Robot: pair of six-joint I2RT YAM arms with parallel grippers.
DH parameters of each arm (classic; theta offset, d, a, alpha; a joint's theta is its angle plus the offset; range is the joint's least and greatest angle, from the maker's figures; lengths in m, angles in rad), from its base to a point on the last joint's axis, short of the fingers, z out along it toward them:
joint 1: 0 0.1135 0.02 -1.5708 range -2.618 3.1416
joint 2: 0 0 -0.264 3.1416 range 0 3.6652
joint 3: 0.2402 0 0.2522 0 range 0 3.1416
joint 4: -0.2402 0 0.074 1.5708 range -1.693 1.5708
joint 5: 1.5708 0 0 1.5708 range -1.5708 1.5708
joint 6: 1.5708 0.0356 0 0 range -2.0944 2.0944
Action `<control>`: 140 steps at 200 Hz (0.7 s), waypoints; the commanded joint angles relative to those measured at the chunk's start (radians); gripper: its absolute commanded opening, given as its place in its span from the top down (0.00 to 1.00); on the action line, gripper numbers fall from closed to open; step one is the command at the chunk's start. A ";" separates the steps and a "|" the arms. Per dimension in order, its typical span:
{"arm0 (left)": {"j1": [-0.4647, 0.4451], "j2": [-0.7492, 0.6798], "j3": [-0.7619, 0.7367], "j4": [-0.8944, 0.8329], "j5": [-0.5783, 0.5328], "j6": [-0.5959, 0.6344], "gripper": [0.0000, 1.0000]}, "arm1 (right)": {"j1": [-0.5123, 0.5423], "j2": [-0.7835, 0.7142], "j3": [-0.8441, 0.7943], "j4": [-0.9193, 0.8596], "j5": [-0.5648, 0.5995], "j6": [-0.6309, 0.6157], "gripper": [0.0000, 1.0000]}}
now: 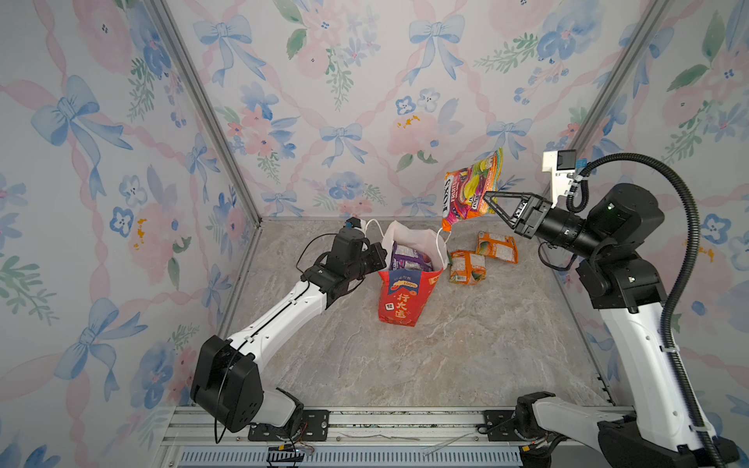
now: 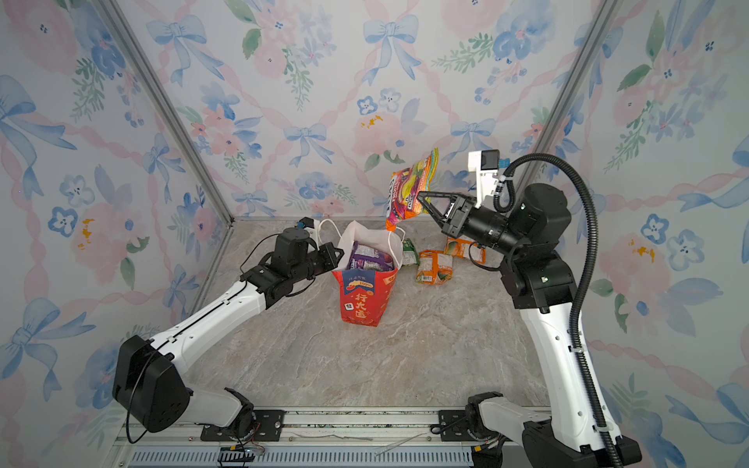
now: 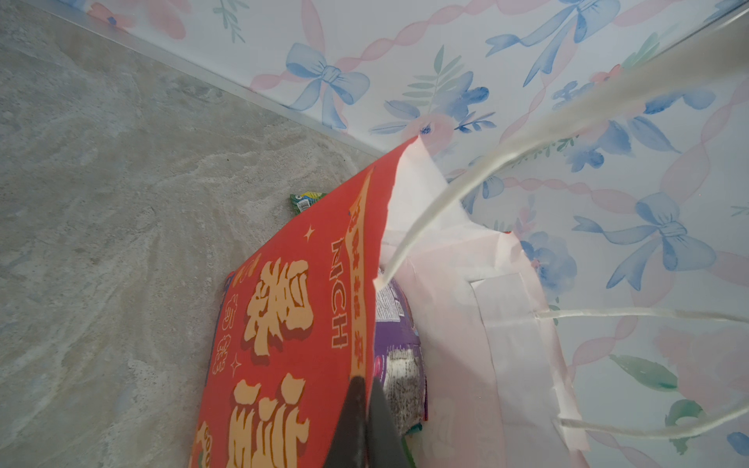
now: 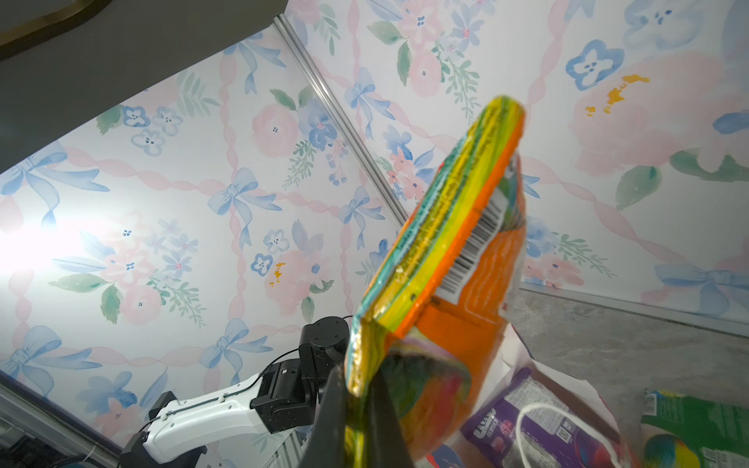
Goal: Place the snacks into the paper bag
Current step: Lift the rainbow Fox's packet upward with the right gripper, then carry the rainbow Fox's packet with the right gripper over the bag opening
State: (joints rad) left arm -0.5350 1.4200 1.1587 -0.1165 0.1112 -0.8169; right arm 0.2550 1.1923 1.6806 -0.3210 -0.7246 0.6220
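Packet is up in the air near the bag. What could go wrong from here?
The right pincer grips the colourful packet near one edge; it hangs tilted and might slip. Its lowest corner sits at the bag's rim on that side, so a drop now could land outside. The purple packet inside fills much of the mouth.

We count one tall red paper bag [image 1: 399, 300], two black-and-white robot arms [image 1: 283, 312] [image 1: 632, 344], one multicoloured crinkly plastic snack packet [image 1: 470, 190], one purple packet [image 1: 409, 259], one green packet [image 2: 409, 252], and two orange packets [image 1: 466, 267] [image 1: 497, 247] at the bag's two o'clock.
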 commanded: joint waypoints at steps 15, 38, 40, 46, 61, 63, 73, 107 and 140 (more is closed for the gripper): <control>0.003 -0.024 -0.024 -0.009 0.013 -0.009 1.00 | 0.107 0.062 0.076 -0.070 0.098 -0.117 1.00; 0.003 -0.025 -0.026 -0.009 0.014 -0.009 1.00 | 0.166 0.107 0.120 -0.132 0.143 -0.174 1.00; 0.002 -0.024 -0.025 -0.009 0.014 -0.009 1.00 | 0.171 0.111 0.123 -0.139 0.147 -0.179 1.00; 0.003 -0.022 -0.026 -0.010 0.016 -0.009 1.00 | 0.184 0.122 0.133 -0.153 0.158 -0.192 1.00; 0.003 -0.021 -0.025 -0.009 0.017 -0.009 1.00 | 0.215 0.151 0.152 -0.181 0.179 -0.216 1.00; 0.003 -0.020 -0.024 -0.010 0.016 -0.008 1.00 | 0.217 0.155 0.153 -0.185 0.181 -0.219 1.00; 0.003 -0.020 -0.023 -0.009 0.017 -0.008 1.00 | 0.233 0.173 0.163 -0.203 0.197 -0.231 1.00; 0.003 -0.017 -0.019 -0.009 0.016 -0.008 1.00 | 0.284 0.227 0.194 -0.296 0.278 -0.298 1.00; 0.002 -0.018 -0.017 -0.010 0.018 -0.009 1.00 | 0.302 0.250 0.187 -0.356 0.346 -0.336 1.00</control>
State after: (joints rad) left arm -0.5350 1.4136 1.1538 -0.1165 0.1131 -0.8169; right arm 0.5426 1.4372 1.8343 -0.6327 -0.4503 0.3466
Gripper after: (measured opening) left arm 0.048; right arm 0.079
